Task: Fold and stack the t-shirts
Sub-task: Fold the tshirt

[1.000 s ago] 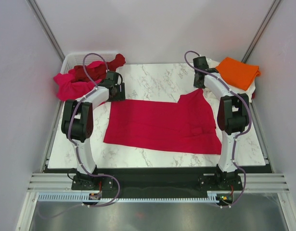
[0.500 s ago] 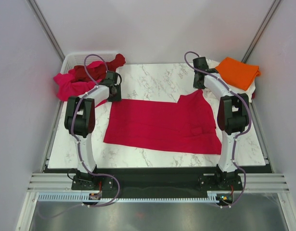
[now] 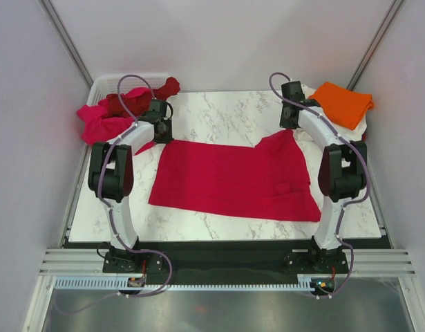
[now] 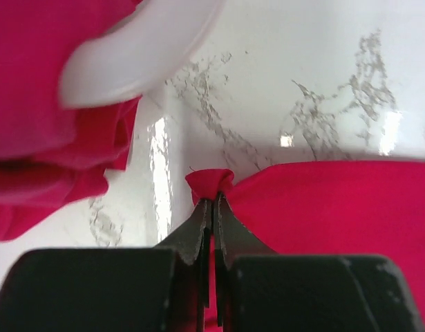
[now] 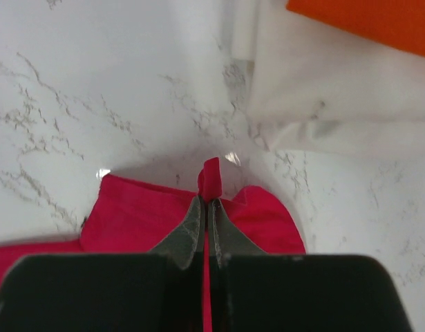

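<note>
A crimson red t-shirt lies spread on the marble table. My left gripper is shut on its far left corner, the cloth pinched between the fingertips. At the far right corner my right gripper is likewise shut on a pinch of the same shirt. A folded orange t-shirt rests on a cream-white one at the back right. Magenta-pink and dark maroon shirts hang crumpled over the basket at the back left.
The white plastic basket stands at the back left corner; its rim shows close above the left gripper. Grey walls enclose the table on three sides. Bare marble lies between the two grippers at the back.
The left gripper has closed on the shirt's far left corner. The right arm has shifted a little, still holding its corner.
</note>
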Robot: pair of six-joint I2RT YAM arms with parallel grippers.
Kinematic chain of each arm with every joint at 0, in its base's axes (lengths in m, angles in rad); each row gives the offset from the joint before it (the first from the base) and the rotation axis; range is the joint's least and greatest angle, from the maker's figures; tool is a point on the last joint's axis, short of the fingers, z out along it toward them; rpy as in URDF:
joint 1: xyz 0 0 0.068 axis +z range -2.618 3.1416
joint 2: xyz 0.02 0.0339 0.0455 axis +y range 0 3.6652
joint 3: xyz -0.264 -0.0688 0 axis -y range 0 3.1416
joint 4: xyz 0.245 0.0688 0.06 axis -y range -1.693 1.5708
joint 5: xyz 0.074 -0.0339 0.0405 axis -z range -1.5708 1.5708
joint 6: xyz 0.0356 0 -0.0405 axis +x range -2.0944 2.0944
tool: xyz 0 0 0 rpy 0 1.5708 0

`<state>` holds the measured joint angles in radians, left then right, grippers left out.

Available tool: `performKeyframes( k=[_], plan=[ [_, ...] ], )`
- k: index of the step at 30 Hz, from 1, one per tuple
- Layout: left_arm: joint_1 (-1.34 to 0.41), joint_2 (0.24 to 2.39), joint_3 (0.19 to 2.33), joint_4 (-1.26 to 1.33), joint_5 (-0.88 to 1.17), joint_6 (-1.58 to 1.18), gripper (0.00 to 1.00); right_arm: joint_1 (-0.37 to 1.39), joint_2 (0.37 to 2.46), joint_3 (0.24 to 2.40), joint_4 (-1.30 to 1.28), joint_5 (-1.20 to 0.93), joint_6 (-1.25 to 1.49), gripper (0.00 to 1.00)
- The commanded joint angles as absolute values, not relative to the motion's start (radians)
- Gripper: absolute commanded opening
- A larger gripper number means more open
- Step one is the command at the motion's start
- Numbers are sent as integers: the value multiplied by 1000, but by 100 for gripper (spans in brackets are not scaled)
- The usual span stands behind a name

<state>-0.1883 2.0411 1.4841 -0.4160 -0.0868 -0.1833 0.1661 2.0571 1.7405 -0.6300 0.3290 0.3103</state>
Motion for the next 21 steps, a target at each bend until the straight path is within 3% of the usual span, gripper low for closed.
performKeyframes(
  k=[1, 9, 21],
  plan=[
    [-189, 1876, 1442, -406, -60, -164, 2, 164, 1841, 1629, -641, 307, 342, 0],
    [-189, 1729, 1281, -399, -124, -120, 2, 195, 1535, 1274, -632, 291, 376, 0],
    [-189, 1637, 1128, -370, -158, -121, 2, 226, 1217, 1007, -684, 285, 486, 0]
  ],
)
